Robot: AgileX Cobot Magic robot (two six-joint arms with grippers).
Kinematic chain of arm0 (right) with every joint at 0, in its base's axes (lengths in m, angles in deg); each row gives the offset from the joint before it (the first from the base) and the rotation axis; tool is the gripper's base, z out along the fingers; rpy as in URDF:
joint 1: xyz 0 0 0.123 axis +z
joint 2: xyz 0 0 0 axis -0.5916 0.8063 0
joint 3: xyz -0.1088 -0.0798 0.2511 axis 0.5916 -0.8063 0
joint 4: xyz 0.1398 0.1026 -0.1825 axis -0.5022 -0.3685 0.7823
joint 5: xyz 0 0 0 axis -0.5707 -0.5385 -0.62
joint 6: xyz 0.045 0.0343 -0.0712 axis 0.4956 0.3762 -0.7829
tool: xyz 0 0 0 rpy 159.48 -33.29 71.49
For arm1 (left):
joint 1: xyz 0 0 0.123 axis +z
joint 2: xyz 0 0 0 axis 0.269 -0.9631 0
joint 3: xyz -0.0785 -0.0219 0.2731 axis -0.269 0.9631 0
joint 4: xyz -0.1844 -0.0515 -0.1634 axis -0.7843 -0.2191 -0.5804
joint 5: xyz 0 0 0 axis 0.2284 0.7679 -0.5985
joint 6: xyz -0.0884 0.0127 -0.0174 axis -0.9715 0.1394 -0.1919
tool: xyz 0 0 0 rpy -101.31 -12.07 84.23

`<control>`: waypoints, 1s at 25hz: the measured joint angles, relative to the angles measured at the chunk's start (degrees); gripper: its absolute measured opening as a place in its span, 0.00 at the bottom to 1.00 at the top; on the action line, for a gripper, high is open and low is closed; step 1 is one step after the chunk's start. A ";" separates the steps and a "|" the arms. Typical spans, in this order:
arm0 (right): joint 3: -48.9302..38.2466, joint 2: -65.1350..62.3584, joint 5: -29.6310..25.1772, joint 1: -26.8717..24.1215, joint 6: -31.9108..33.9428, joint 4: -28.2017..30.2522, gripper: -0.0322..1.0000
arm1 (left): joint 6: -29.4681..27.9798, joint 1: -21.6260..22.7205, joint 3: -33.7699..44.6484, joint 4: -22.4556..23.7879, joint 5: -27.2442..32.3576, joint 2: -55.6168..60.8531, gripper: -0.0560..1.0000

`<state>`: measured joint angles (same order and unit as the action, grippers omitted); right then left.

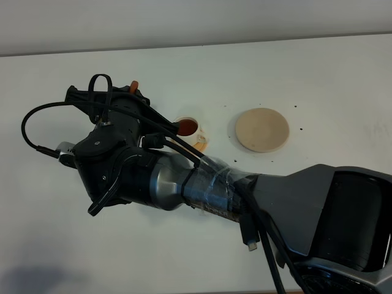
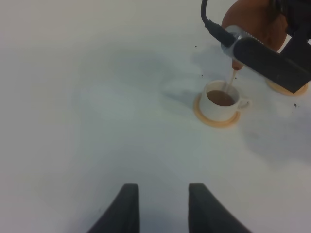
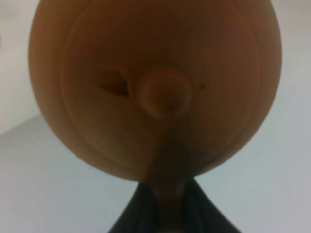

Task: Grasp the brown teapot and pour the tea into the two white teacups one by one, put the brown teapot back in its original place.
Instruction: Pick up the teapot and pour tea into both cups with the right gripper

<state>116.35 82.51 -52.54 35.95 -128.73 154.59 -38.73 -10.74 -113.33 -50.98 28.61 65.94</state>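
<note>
The brown teapot (image 3: 155, 82) fills the right wrist view, lid knob facing the camera. My right gripper (image 3: 163, 206) is shut on its handle and holds it tilted in the air. In the left wrist view the teapot (image 2: 252, 19) pours a thin stream into a white teacup (image 2: 221, 99) on an orange coaster (image 2: 216, 120). In the high view the right gripper (image 1: 113, 101) hides most of the teapot. The white teacup (image 1: 188, 127) holds tea. The beige disc (image 1: 262, 129) lies bare to its right. My left gripper (image 2: 163, 204) is open and empty, well above the table.
A second orange coaster (image 2: 286, 90) shows partly behind the right arm (image 2: 265, 58). The right arm (image 1: 202, 184) stretches across the white table (image 1: 318, 67) from the lower right. Small dark specks lie near the disc.
</note>
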 joint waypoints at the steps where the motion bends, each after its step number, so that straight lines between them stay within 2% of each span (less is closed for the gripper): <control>1: 0.00 0.00 0.06 0.00 0.00 0.05 0.12 | 0.00 0.00 0.00 0.00 0.00 0.00 0.29; 25: 0.00 0.00 -0.07 0.47 -0.11 0.55 0.12 | 0.00 0.00 0.00 0.00 0.00 0.00 0.29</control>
<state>116.35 82.51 -52.61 36.42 -128.84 155.14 -38.73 -10.74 -113.33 -50.98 28.61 65.94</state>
